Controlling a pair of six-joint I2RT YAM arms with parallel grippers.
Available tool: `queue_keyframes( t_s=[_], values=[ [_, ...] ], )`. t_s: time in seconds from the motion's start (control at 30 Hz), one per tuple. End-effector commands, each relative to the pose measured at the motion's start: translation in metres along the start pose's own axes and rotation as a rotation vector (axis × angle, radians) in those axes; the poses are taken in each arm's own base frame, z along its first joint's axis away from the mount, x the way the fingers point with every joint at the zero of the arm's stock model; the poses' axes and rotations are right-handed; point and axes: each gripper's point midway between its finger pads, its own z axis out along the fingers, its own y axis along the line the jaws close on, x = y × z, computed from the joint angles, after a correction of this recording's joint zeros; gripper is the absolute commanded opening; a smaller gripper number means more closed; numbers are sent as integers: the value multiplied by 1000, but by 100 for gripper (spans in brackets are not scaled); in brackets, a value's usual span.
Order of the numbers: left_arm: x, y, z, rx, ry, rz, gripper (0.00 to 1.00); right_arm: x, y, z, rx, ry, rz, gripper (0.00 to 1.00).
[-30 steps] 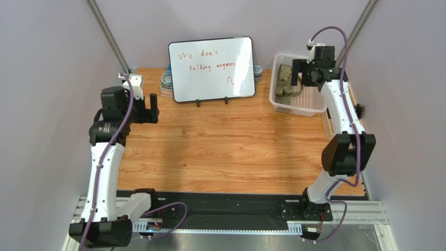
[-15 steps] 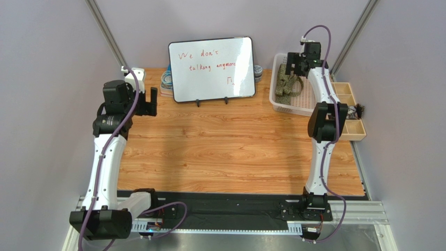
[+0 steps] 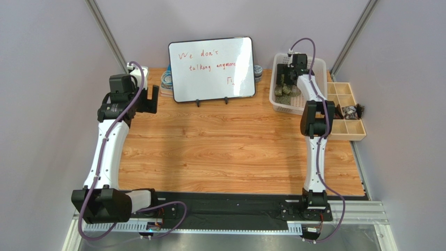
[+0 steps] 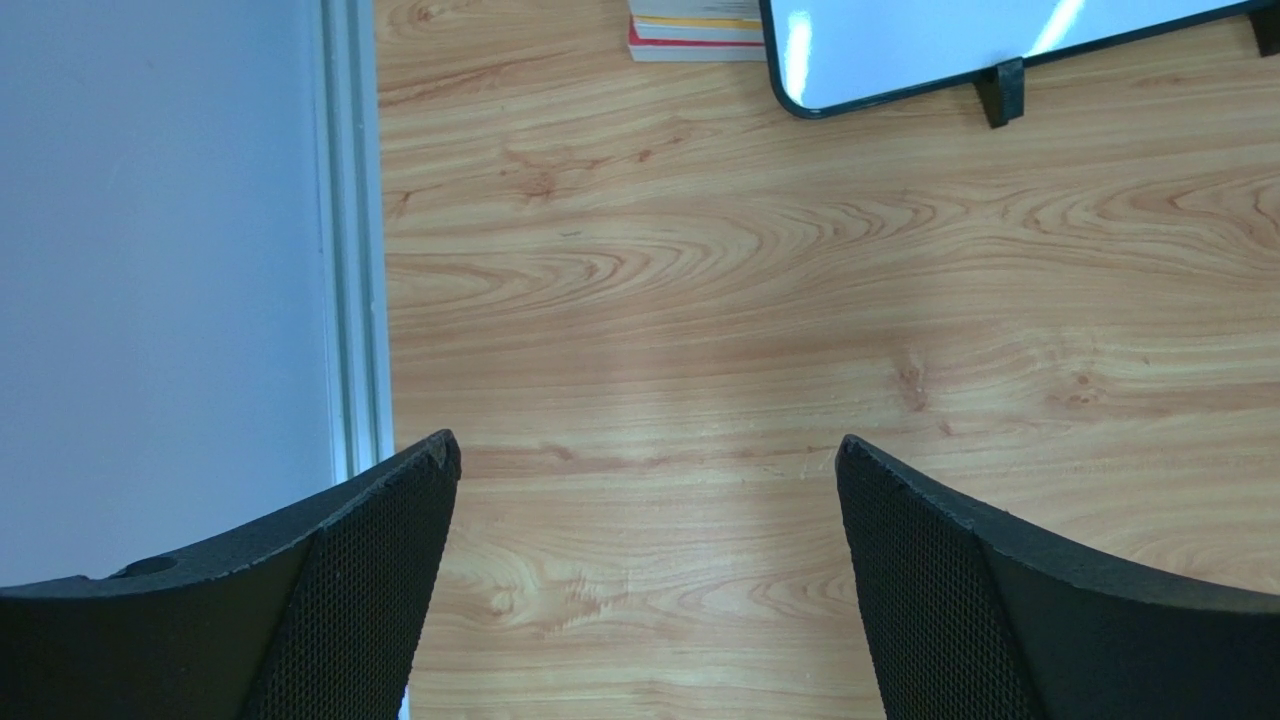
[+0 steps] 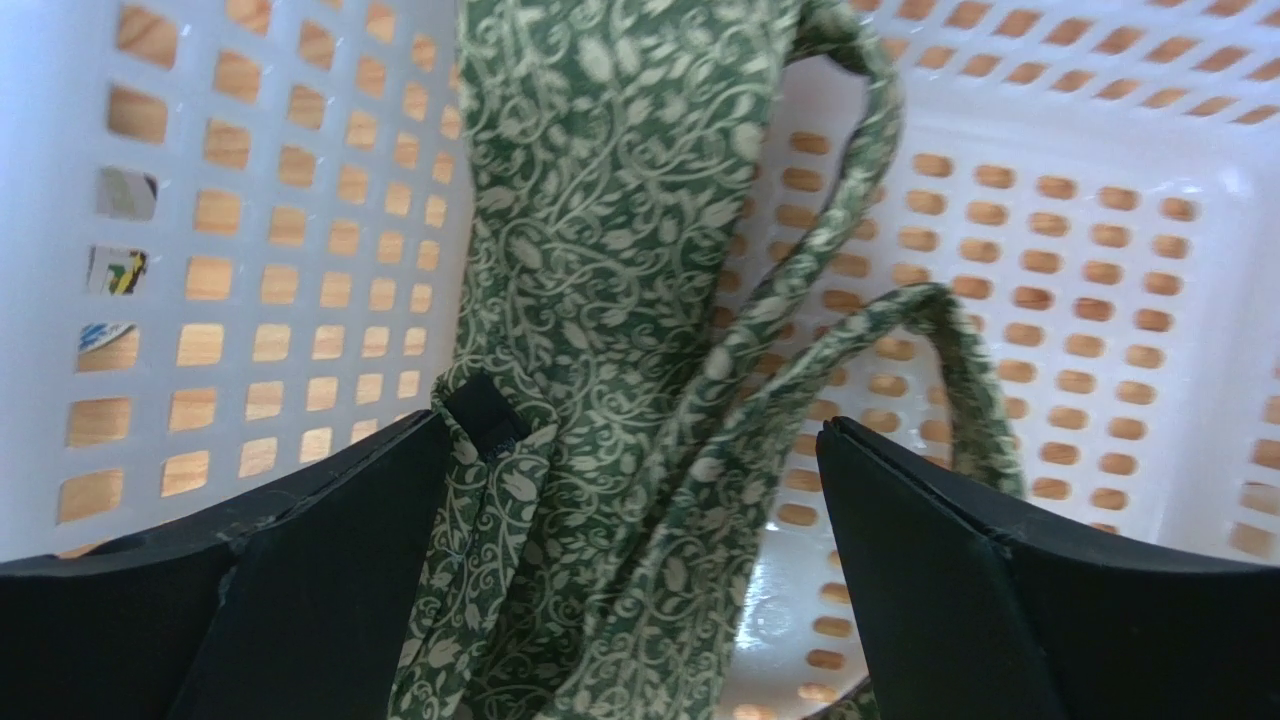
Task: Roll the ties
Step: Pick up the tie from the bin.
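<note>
Top view: left gripper (image 3: 149,100) hangs over the wood surface (image 3: 225,151) at 10 o'clock, just left of the whiteboard (image 3: 212,68). Right gripper (image 3: 285,78) is down inside the white basket (image 3: 272,86) at 1 o'clock, over the green tie (image 3: 283,92).
Left wrist: jaws spread wide, plain wood below, whiteboard's corner at 1 o'clock.
Right wrist: jaws spread, straddling the patterned tie, which lies loose and folded on the basket floor. Can't tell if they touch the fabric.
</note>
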Motion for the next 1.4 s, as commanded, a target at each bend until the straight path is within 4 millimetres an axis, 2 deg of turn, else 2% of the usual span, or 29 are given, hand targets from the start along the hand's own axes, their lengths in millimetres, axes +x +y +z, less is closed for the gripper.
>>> queue_keyframes(
  t_s=[0.0, 0.1, 0.2, 0.23, 0.3, 0.33, 0.4, 0.43, 0.53, 0.57, 0.6, 0.67, 0.7, 0.77, 0.8, 0.87, 0.9, 1.0, 1.03, 1.1, 1.13, 1.17, 1.23, 1.27, 1.3, 1.33, 1.37],
  values=[
    [-10, 9, -5, -34, -15, 15, 99, -11, -5, -6, 39, -9, -19, 100],
    [-9, 10, -5, -38, -11, 12, 99, 10, -5, -4, 33, 61, -18, 98],
    [-8, 10, -4, -39, -8, 15, 99, 27, -8, -3, 38, 110, -5, 87],
    [-8, 10, -4, -39, -8, 18, 99, 28, -9, -2, 34, 116, 1, 78],
    [-9, 10, -4, -37, -5, 18, 99, 32, -13, -4, 37, 139, 21, 67],
    [-8, 14, -5, -62, 0, 17, 99, 31, -14, -6, 31, 141, 25, 56],
    [-9, 15, -5, -65, 2, 19, 99, 23, -17, -14, 10, 136, 76, 40],
    [-9, 15, -5, -65, 2, 19, 99, 18, -16, -18, -10, 130, 84, 22],
    [-9, 16, -6, -68, 2, 20, 99, -14, -21, -49, -39, 73, 87, 0],
    [-9, 16, -7, -69, -1, 18, 99, -21, -24, -58, -47, 61, 90, 0],
    [-9, 16, -7, -67, 1, 17, 99, -42, -21, -82, -76, 14, 89, 0],
    [-9, 15, -10, -69, -6, 13, 99, -57, -17, -106, -125, -19, 93, 0],
    [-8, 14, -11, -65, -6, 7, 99, -80, -5, -139, -194, -78, 80, 0],
    [-9, 11, -16, -52, -26, 0, 99, -98, 10, -172, -265, -133, 61, 0],
    [-8, 10, -16, -51, -28, -2, 99, -106, 22, -200, -329, -163, 50, 0],
    [-8, 4, -22, -23, -54, -4, 99, -115, 36, -229, -380, -202, 36, 0],
    [-8, 4, -23, -21, -60, -6, 99, -120, 45, -256, -412, -232, 23, 0],
    [-7, 2, -30, -22, -82, -3, 100, -122, 65, -293, -473, -264, 5, 0],
    [-8, 3, -36, -27, -98, -1, 99, -122, 75, -315, -496, -286, -6, 0],
    [-6, 1, -38, -22, -104, 0, 99, -123, 90, -343, -548, -308, 0, 0],
    [-7, 0, -44, -22, -119, -4, 99, -124, 104, -368, -582, -341, -19, 0],
    [-6, -1, -46, -15, -124, -8, 100, -124, 110, -380, -601, -352, -22, 0],
    [-7, -4, -53, -5, -146, -12, 99, -116, 144, -405, -678, -361, -50, 0],
    [-7, -6, -54, 0, -150, -18, 99, -116, 153, -427, -707, -390, -69, 0],
    [-6, -7, -56, 8, -155, -19, 99, -112, 162, -439, -732, -401, -93, 0],
    [-6, -8, -60, 11, -166, -18, 99, -103, 181, -450, -780, -393, -124, 0],
    [-5, -10, -62, 16, -167, -20, 99, -95, 189, -463, -804, -395, -148, 0]
  ],
)
